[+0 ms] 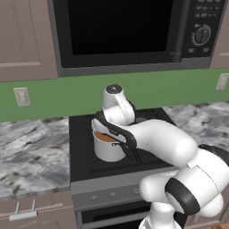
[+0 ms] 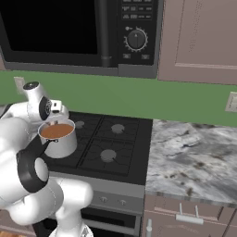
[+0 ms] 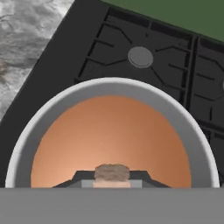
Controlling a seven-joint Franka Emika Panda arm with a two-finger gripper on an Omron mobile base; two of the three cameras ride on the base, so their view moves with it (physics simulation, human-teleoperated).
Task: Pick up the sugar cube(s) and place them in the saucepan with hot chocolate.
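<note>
A: What is nearest in the hand view?

B: The gripper (image 3: 112,183) is sitting at the bottom edge. Its two dark tips are standing narrow, and they are pinching a small brownish, rough-looking sugar cube (image 3: 112,173) between them. So the hand is closed on the cube.

A: And what is lying right behind the cube?

B: The hot chocolate (image 3: 111,140), a smooth reddish-brown surface. It is filling the saucepan (image 3: 30,131), and the grey rim is curving around it. The cube is hanging above the liquid, inside the rim's circle as the camera is looking. I cannot tell if it is touching the surface.

A: Where is the saucepan standing?

B: It is sitting on the black stove (image 1: 80,147), on the front left burner area. In the right base view its short black handle (image 2: 40,149) is pointing toward the robot. The white arm is bending over the pan from above.

A: What is lying farther away?

B: Other burners (image 2: 109,155) are lying behind and beside the pan, and marble counter (image 2: 194,157) is running on both sides. Beyond that the green wall (image 1: 67,96) is rising, with the black microwave (image 1: 120,31) hanging above it.
</note>
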